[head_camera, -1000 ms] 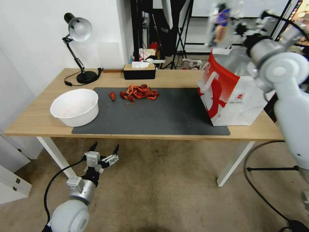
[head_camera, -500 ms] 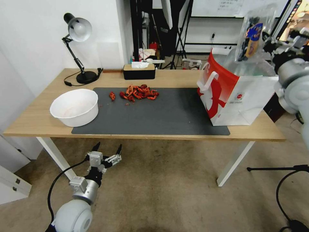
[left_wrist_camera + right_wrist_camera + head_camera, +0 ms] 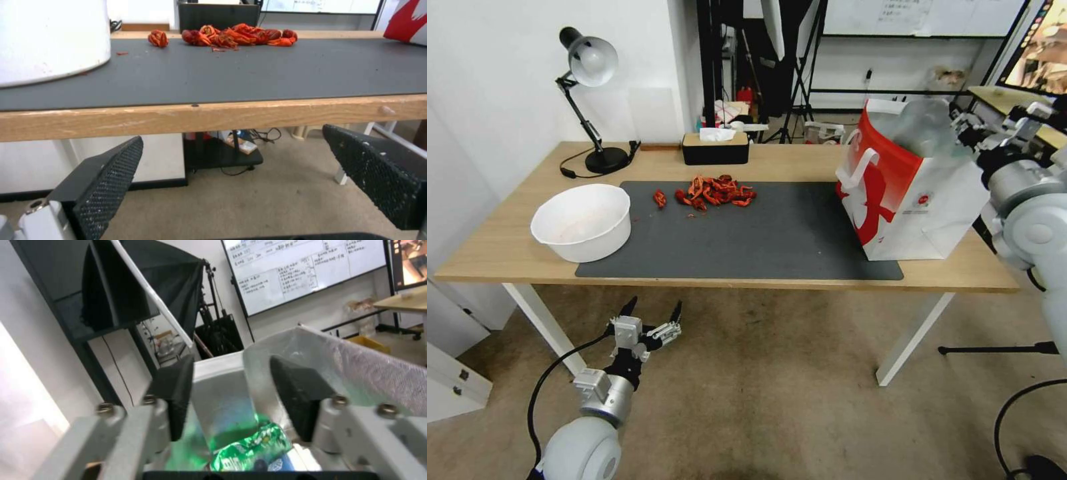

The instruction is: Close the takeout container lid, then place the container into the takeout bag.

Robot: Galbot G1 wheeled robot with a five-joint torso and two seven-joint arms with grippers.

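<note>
Takeout container (image 3: 249,453): visible in the right wrist view as a green-and-blue labelled pack, blurred, low inside the takeout bag (image 3: 917,200), beneath the right gripper; lid state cannot be told.

Near side: left gripper (image 3: 652,315) hangs below the front edge of the table (image 3: 494,253), over the floor, fingers (image 3: 106,180) spread wide, holding nothing.

On the table: dark mat (image 3: 760,233); white bowl (image 3: 584,220) on the mat's left end; heap of red pieces (image 3: 714,190) toward the mat's far edge.

Right end: bag stands upright on the mat's right corner, mouth open, silvery lining showing. Right gripper (image 3: 231,400) just beside the bag's upper rim, jaws apart, nothing between the pads.

Far side: black tissue box (image 3: 716,147) and desk lamp (image 3: 590,100) along the back edge.
</note>
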